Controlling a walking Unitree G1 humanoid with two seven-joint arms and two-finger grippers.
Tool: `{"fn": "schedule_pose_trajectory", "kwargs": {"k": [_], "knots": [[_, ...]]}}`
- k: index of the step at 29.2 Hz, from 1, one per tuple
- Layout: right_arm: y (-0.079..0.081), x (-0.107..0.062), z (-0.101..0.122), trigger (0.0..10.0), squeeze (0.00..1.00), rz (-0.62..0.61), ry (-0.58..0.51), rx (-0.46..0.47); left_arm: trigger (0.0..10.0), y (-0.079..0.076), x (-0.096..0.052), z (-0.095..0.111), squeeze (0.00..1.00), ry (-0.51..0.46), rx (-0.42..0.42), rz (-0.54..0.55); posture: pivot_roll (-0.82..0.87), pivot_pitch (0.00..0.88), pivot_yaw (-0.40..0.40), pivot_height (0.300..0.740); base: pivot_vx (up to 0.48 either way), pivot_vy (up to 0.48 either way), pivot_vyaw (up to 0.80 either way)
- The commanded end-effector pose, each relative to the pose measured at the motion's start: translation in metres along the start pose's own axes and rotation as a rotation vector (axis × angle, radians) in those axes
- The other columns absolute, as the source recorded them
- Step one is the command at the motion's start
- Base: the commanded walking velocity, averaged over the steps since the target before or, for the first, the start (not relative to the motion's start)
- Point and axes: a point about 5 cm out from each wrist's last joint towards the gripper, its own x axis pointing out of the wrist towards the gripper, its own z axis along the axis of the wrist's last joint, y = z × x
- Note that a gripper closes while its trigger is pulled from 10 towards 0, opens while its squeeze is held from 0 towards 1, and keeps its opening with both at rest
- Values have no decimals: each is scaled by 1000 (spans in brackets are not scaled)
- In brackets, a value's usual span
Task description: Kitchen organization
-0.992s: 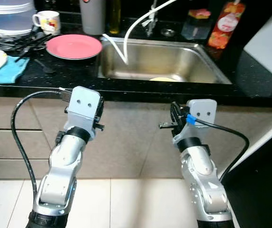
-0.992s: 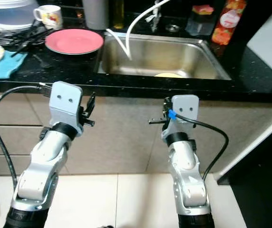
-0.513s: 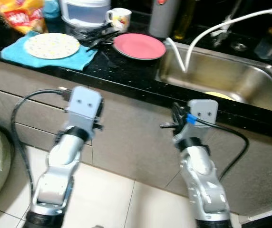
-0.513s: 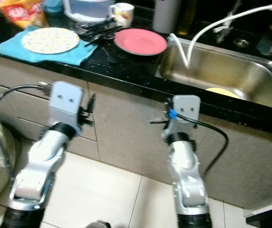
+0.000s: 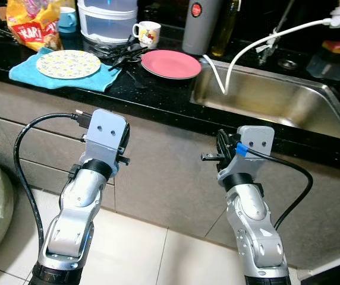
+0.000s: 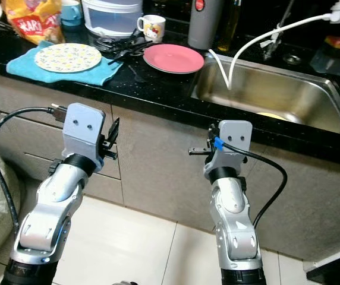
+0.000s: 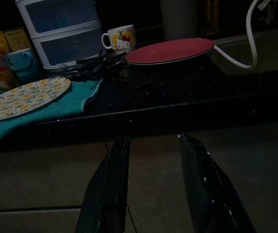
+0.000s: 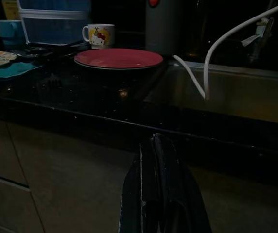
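Black counter (image 5: 158, 95) at upper frame held the red plate (image 5: 171, 63), untouched; our left gripper (image 7: 153, 189) gaped, right gripper (image 8: 156, 189) was pinched, both empty.

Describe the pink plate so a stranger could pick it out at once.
Start at the steel sink in the black countertop. Just to its left lies the pink plate, flat on the bare counter. Unlike the patterned plate farther left, it is plain and has no blue cloth under it.
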Motion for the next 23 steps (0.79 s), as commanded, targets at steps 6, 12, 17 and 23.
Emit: {"fn": "schedule_pose_trajectory", "kwargs": {"k": [6,12,17,23], "knots": [[-5,-2,-4,10000,0,-20,35,14,10000,-3,0,0,0,7,-10,-10,170,50,-101,740,0,0,-601],[-5,-2,-4,10000,0,-21,33,15,10000,-4,0,0,0,8,-11,-10,169,52,-102,740,0,0,-800],[-5,-2,-2,10000,0,-15,23,4,10000,-4,0,0,0,8,-13,-10,169,52,-102,740,0,0,-111],[-4,-2,-2,10000,0,-11,20,4,10000,-4,0,0,0,9,-13,-9,169,51,-102,740,0,0,0]]}}
